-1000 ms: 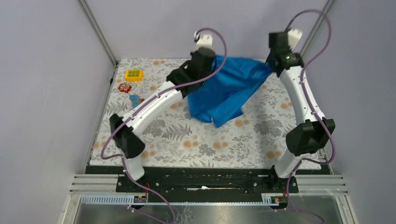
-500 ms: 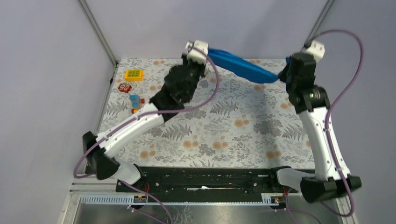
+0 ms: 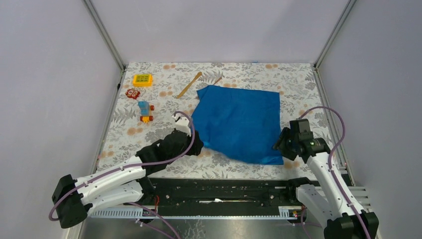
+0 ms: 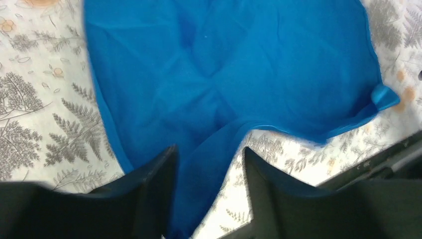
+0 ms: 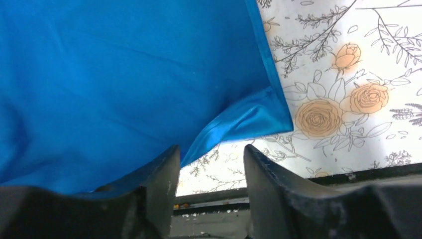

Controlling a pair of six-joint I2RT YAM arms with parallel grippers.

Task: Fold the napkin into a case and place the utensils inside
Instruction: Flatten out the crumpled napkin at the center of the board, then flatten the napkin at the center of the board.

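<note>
Napkin point(image 3: 238, 122) spread, near edge still raised, near corners at left pincer point(image 4: 209, 154) and right pincer point(image 5: 211, 152), both parted, gripping nothing. Utensils point(image 3: 189, 85) beyond far edge. Folding stage: next likely regrip corners, fold over.

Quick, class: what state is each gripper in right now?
Left gripper: open, a strip of the napkin lying between its jaws.
Right gripper: open, holding nothing, at the napkin's corner.

The left arm point(image 3: 114, 177) and right arm point(image 3: 331, 174) wear white shells with black joints. A purple cable point(image 3: 324, 107) loops off each. The fingers point(image 4: 149, 194) are matte black wedges. A black base rail point(image 3: 219, 191) runs across at 6 o'clock.
</note>
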